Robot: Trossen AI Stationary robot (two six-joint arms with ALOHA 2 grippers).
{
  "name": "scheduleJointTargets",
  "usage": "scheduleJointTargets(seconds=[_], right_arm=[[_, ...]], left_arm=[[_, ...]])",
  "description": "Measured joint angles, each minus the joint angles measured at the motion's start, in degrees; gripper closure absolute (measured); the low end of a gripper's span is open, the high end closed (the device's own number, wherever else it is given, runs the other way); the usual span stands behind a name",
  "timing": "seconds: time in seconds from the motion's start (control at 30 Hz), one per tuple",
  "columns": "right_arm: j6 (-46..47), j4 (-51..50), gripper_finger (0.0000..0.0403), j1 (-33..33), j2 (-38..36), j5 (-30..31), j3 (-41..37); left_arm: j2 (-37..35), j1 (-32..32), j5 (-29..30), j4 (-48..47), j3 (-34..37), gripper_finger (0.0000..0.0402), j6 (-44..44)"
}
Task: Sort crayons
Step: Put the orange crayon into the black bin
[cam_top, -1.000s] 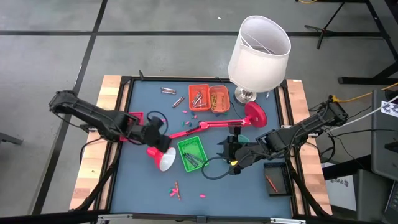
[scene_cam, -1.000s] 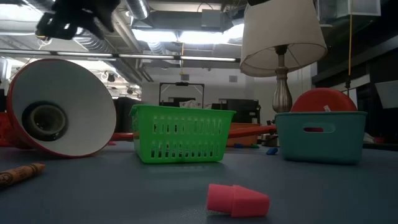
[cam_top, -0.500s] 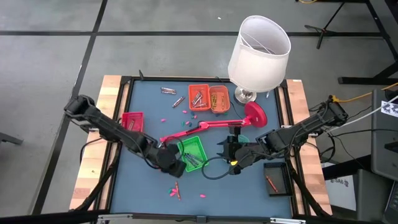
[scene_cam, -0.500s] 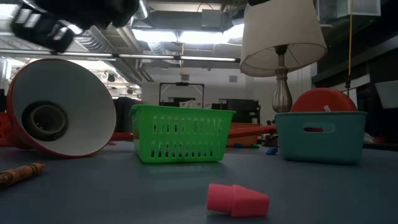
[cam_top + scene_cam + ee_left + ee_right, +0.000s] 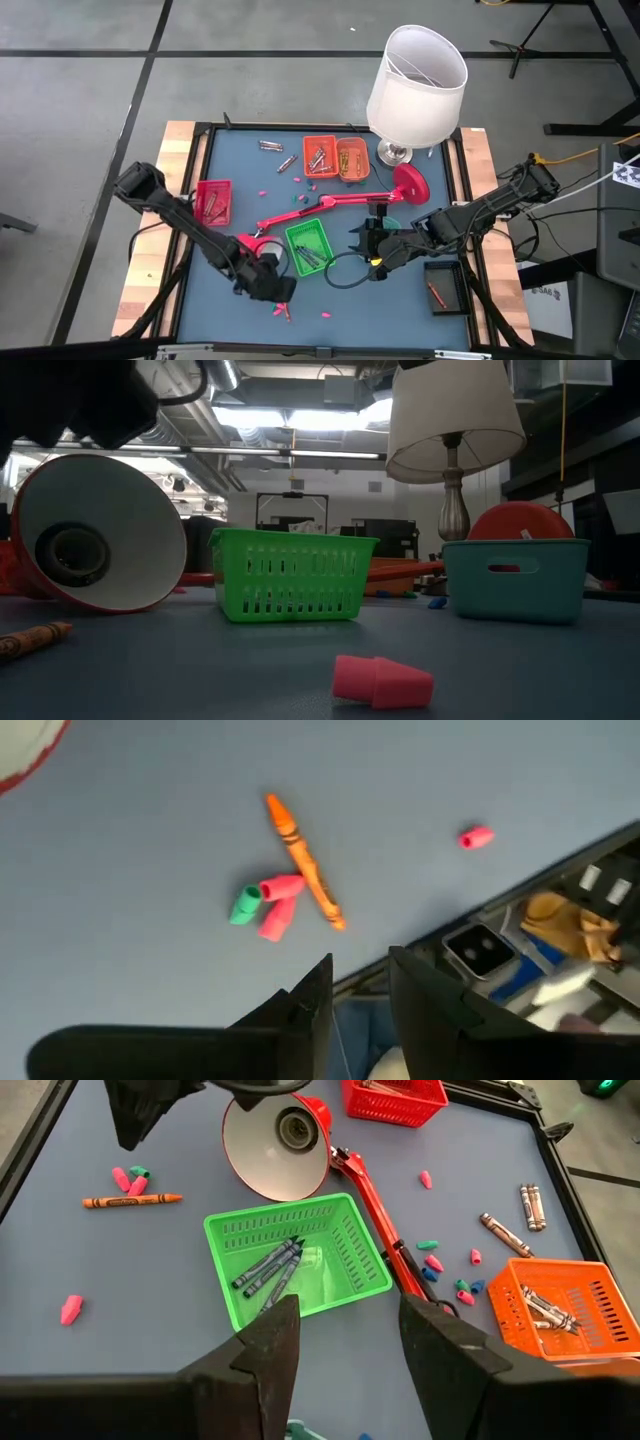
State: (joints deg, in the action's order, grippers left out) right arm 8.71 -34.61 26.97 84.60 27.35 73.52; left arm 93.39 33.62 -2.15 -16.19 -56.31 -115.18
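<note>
one arm has made all the recent motion: the left end effector (image 5: 272,287) has swung from beside the red basket (image 5: 212,202) across the fallen lamp shade (image 5: 262,250) to the near-left part of the surface (image 5: 400,300), and now hovers just above an orange crayon (image 5: 304,875) lying loose there. its fingers (image 5: 310,1005) stand slightly apart with nothing between them, so by my reading it is lining up a pick, not carrying anything. beside that crayon lie two pink caps (image 5: 279,902) and a teal one (image 5: 244,905), close enough that a descent could nudge them; the near rim of the surface (image 5: 300,352) is not far behind, so room to approach is better from the far side. moving rightward, the green basket (image 5: 306,243) holds several grey crayons (image 5: 268,1264), and the long red lamp arm (image 5: 320,205) crosses diagonally behind it, a bar to any low sweep toward the orange basket (image 5: 319,157) with its own sticks. more loose crayons (image 5: 270,146) lie at the far edge, well apart from everything. a lone pink cap (image 5: 381,681) sits on open surface near the front. further right, the right end effector (image 5: 372,242) waits, released and empty, above a black cable loop (image 5: 345,272), with the white lampshade (image 5: 417,72) behind it. much sorting appears left.
</note>
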Motion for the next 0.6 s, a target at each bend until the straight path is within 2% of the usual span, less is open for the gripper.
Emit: scheduleJointTargets(seconds=[0.23, 0.5, 0.6], right_arm=[[0.0, 0.2, 0.0231, 0.0, 0.0, 0.0, 0.0], [0.0, 0.2, 0.0231, 0.0, 0.0, 0.0, 0.0], [0.0, 0.2, 0.0231, 0.0, 0.0, 0.0, 0.0]], left_arm=[[2.2, 1.1, 4.5, -0.5, 0.0, 0.0318, -1.9], [3.8, 1.1, 5.1, -0.8, -0.2, 0.0318, -1.9], [4.0, 1.2, 7.3, -0.7, -0.2, 0.0318, -1.9]])
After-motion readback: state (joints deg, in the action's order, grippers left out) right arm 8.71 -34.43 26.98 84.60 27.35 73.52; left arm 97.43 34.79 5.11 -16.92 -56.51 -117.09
